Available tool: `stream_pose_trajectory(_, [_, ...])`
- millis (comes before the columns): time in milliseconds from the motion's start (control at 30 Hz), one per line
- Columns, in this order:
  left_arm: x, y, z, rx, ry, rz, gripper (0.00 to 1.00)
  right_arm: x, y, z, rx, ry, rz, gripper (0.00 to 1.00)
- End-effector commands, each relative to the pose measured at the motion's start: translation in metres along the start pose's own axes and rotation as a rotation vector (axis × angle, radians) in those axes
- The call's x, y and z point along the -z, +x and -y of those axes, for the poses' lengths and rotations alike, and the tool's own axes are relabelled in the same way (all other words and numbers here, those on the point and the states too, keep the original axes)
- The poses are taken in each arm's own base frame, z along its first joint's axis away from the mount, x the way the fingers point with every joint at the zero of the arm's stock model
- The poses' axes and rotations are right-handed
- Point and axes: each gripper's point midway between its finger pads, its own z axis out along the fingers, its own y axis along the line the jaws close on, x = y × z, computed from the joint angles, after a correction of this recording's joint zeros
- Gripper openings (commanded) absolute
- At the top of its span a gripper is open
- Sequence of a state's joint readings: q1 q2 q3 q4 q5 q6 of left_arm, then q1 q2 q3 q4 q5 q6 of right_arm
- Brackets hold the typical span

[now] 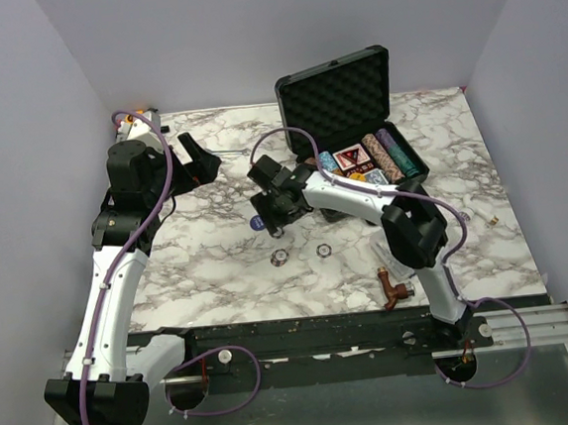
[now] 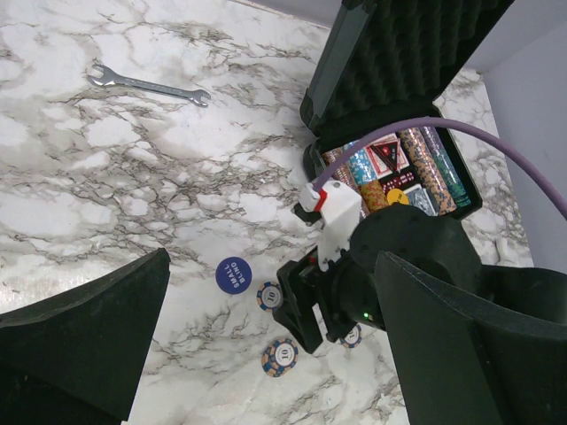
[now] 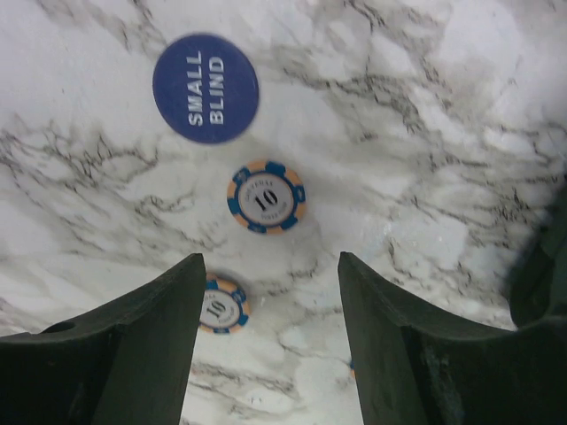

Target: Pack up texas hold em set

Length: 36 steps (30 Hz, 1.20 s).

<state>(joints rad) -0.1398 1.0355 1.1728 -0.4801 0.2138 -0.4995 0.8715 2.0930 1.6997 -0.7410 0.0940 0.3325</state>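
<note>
Case [image 1: 338,93] open upper right, mostly filled; blind disc [image 3: 205,88] and 10 chips [image 3: 266,197] lie loose on table [image 1: 199,270]; my right jaws hang part-open and empty over them, left jaws wide, empty.

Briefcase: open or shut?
Open. The briefcase lid stands raised, bumpy foam showing, with chips and a card deck visible in the base.

The bench [image 1: 221,288] has a smooth, marble-look top with a faint sheen. The far case [image 1: 338,93] is black hard plastic, lined with bumpy matt foam. The far-left wrench [image 2: 149,86] is bare shiny metal. The blue disc [image 3: 205,88] looks matt.
</note>
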Motion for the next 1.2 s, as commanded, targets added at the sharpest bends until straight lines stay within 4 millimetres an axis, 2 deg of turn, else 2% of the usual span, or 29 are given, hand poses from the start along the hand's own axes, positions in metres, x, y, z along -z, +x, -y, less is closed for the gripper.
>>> stream_pose_trajectory(0, [0.008,-0.009,0.010,-0.010,0.031,0.030,0.99,-0.020,0.009,-0.010,0.009,-0.012,-0.091,0.65])
stream_pose_trajectory(300, [0.008,-0.009,0.012,-0.010,0.039,0.027,0.98,-0.042,0.011,-0.013,0.027,0.001,-0.134,0.67])
stream_pose_trajectory(600, [0.007,-0.008,0.014,-0.002,0.051,0.019,0.98,-0.058,0.022,-0.008,0.049,0.060,-0.158,0.58])
stream_pose_trajectory(767, [0.008,-0.008,0.014,-0.003,0.052,0.019,0.99,-0.068,0.022,-0.007,0.059,0.069,-0.149,0.57])
stream_pose_trajectory(1033, [0.009,-0.009,0.015,-0.004,0.055,0.022,0.98,-0.072,0.020,-0.005,0.085,0.080,-0.145,0.58])
stream_pose_trajectory(1167, [0.009,-0.009,0.015,-0.004,0.056,0.021,0.99,-0.073,0.026,-0.002,0.093,0.087,-0.167,0.57])
